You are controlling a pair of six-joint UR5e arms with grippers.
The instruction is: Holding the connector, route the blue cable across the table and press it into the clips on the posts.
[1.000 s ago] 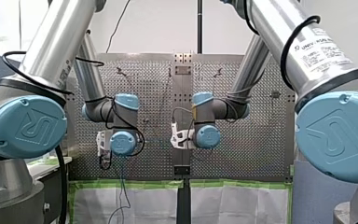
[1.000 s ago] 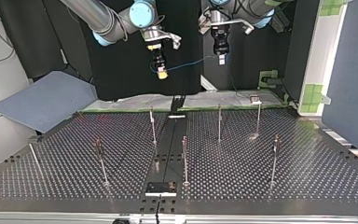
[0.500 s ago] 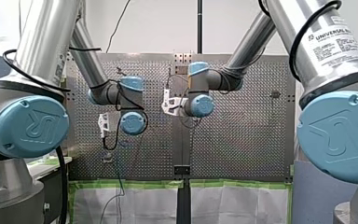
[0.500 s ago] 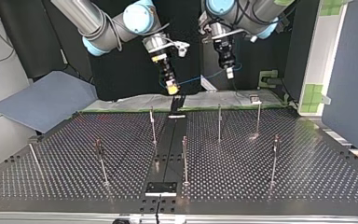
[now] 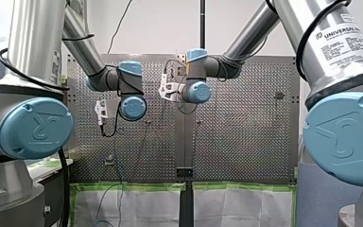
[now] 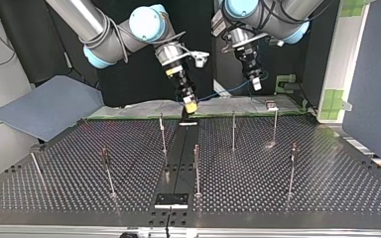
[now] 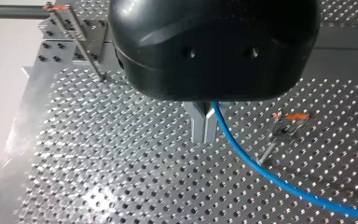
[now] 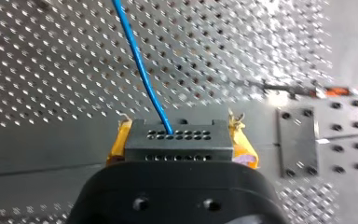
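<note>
Here we are clenching our right end effector (image 8: 181, 140) on the connector (image 8: 177, 133), a flat black block with rows of small round holes in its face, and the yellow pads (image 8: 118, 142) are pressing on its two sides. The blue cable (image 8: 142, 74) is coming straight out of one of those holes and curving away ahead of the fingers, thin, smooth and round. In the top view this end effector is hanging just above the far edge of the bench (image 6: 302, 188), over the dark strip running down its middle.

Our left end effector (image 7: 204, 133) is also clenched: its narrow metal fingers (image 7: 198, 126) are pressing flat against each other, and the cable is coming out at their side, right where they are meeting the rounded black body, then sweeping off in a long arc over the holes. We are taking this as a grip on the cable. Between the two end effectors the cable is sagging freely in the air.

The bench is showing as a shiny perforated metal plate. Thin metal posts (image 6: 233, 131) are standing upright on it, well apart, and a clip (image 7: 286, 117) with orange marks is sitting on the one beside the cable.
</note>
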